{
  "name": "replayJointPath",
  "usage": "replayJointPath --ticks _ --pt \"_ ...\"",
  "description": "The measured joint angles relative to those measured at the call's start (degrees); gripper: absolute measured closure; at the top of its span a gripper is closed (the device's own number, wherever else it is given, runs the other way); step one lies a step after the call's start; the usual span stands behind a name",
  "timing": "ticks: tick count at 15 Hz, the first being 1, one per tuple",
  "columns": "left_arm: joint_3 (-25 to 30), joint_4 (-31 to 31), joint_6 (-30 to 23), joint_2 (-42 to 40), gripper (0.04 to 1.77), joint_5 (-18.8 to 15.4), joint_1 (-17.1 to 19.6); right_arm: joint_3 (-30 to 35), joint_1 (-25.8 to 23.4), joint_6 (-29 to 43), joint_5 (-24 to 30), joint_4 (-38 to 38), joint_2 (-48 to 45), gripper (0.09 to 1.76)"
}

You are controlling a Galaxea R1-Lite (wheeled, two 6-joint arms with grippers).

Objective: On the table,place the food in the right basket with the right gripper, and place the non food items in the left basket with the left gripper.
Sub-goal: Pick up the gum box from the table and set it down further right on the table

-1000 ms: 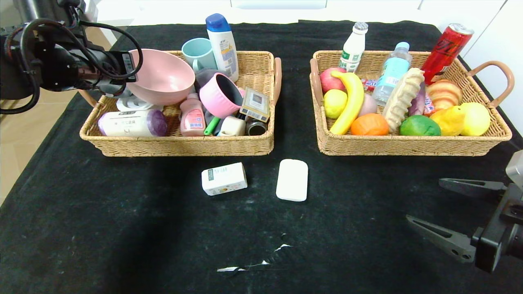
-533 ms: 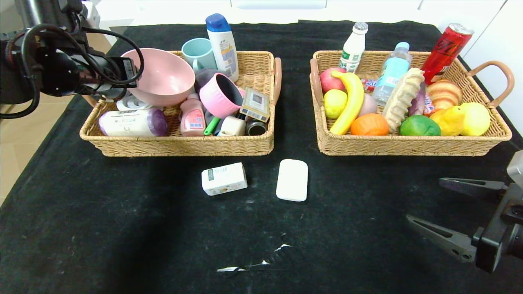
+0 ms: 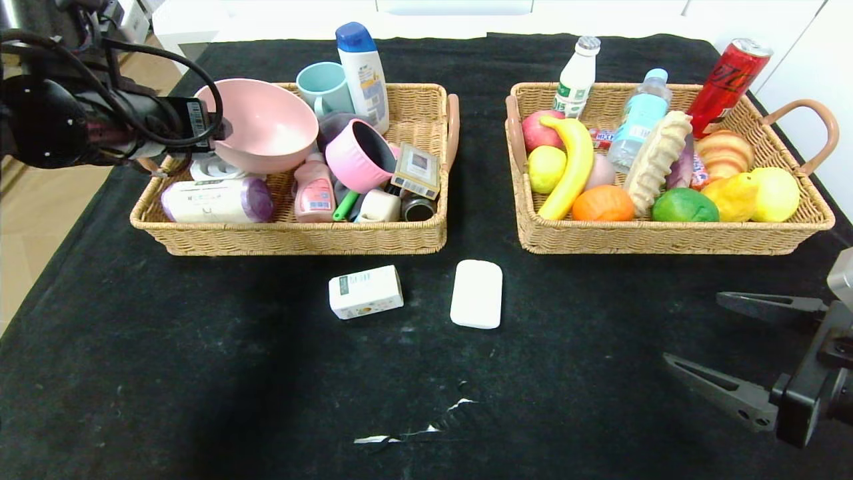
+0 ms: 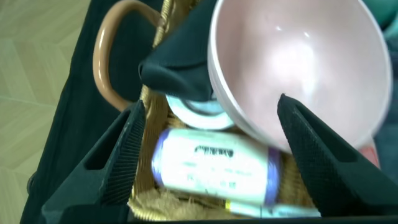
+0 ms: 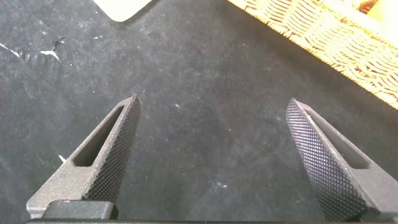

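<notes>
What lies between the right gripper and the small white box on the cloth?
The plain white bar lies between the open right gripper and the white box. A straight sideways reach would cross it; coming from above looks clear.

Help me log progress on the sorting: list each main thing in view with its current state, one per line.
pink bowl: in the left basket, tilted, released
left gripper: open, above the basket's left end
white roll: lying in the left basket
orange fruit: in the right basket
small white box: on the table, unsorted
white bar: on the table, unsorted
right gripper: open, idle over the table
</notes>
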Motion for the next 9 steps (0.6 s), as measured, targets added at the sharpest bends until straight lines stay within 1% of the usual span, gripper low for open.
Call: replayJointPath --ticks 2,7,9 --pt "4.1 0.1 0.0 -3.5 0.22 0.0 -2.2 0.2 0.5 0.0 0.0 0.0 0.0 0.14" --pt "14.1 0.6 0.0 -11.7 0.16 0.1 -11.1 0.4 0.8 0.1 0.0 0.0 0.0 0.14" --pt "17.8 2.0 0.5 -13.9 0.15 -0.7 -14.3 0.5 0.8 0.1 0.0 0.0 0.0 0.14"
